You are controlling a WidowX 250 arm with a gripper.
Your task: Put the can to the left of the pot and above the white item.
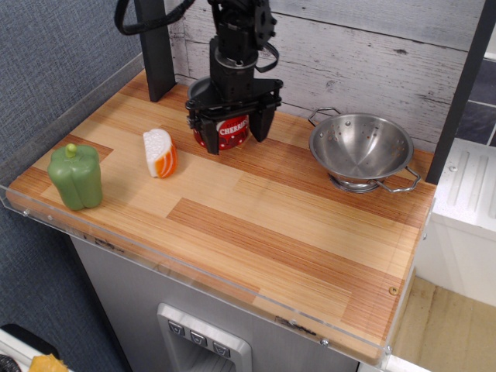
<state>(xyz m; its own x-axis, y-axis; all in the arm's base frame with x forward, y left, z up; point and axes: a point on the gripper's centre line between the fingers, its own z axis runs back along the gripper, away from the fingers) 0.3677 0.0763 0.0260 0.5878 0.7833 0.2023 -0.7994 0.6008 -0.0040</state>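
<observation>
On the worktop (256, 225), the white item (160, 153) sat left of centre. Behind it, the gripper (230, 133) clamped the can (229, 132), left of the pot (361, 149). Best lowered squarely before releasing, clear of the wedge.

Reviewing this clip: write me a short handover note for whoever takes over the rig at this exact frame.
Gripper: shut on the can, a finger on each side of the label; whether the can rests on the board or is just above it, I cannot tell.
Positions: the can is at the back of the wooden table, left of the pot, up and to the right of the white item. The green pepper stands at the far left, not involved.
Done: can grasped and brought left of the pot.
Left: set it down about where it is, clear of the white item, release, retreat.
</observation>
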